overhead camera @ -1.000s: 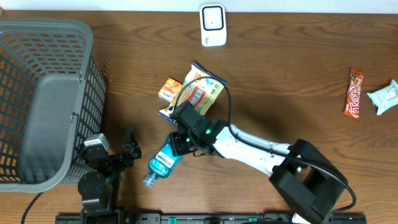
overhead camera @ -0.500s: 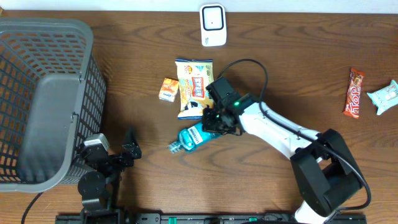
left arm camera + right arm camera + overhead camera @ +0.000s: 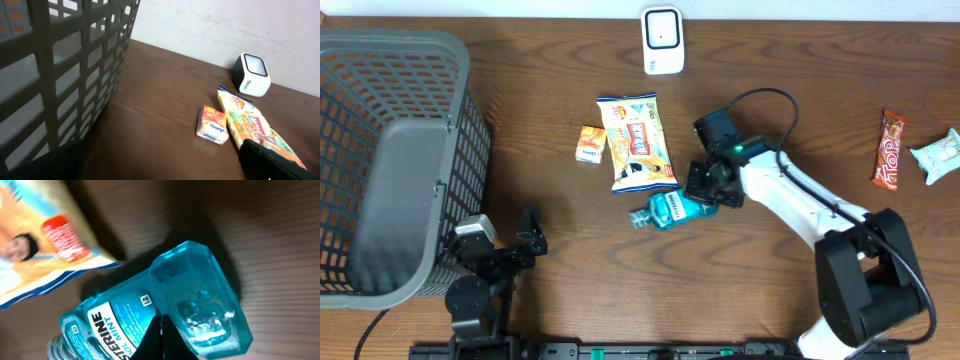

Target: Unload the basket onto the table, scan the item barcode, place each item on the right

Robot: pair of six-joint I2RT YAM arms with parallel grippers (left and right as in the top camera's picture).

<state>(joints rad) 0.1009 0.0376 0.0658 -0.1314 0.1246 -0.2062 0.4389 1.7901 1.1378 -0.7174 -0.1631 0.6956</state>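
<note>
The R gripper (image 3: 704,192) is shut, holding nothing, at the bottle (image 3: 667,210), which is turned on its side, nearer to the robot than the scanner (image 3: 661,40) and well apart from it. A snack bag (image 3: 637,142) lies between scanner and bottle. The L gripper (image 3: 507,240) has jaws spread wide, holding nothing, far left of the scanner, approx. at the robot's edge.

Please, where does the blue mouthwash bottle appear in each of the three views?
Overhead: the mouthwash bottle is near the centre, just below and right of the yellow snack bag.
Left wrist: not in it; the snack bag is at lower right.
Right wrist: the bottle fills the lower middle; the snack bag is at upper left.
Shared landmark: the snack bag.
</note>
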